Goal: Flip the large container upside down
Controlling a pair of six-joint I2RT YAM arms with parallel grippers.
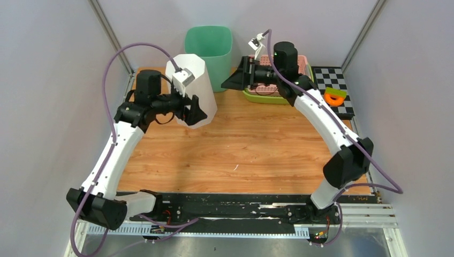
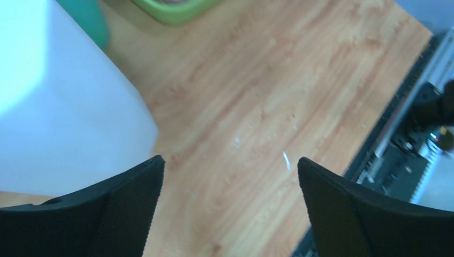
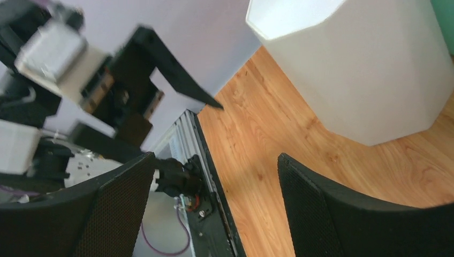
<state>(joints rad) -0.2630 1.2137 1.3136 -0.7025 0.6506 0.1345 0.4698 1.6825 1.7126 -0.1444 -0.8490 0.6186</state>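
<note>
The large white container (image 1: 194, 88) is an eight-sided bin standing on the wooden table (image 1: 241, 155) at the back left. A flat, closed-looking face is on top, and its body widens toward the table. My left gripper (image 1: 199, 115) is open and empty, high at the container's front right side. In the left wrist view the container (image 2: 53, 107) lies left of the open left gripper (image 2: 230, 162), not between the jaws. My right gripper (image 1: 233, 80) is open and empty, right of the container and pointing at it. The right wrist view shows the container (image 3: 369, 75) beyond the open right gripper (image 3: 215, 158).
A green bin (image 1: 210, 47) stands right behind the white container. A green tray (image 1: 267, 97) with a pink insert sits under the right wrist. A checkerboard (image 1: 329, 77) with an orange object (image 1: 335, 97) lies at the back right. Grey walls enclose the table.
</note>
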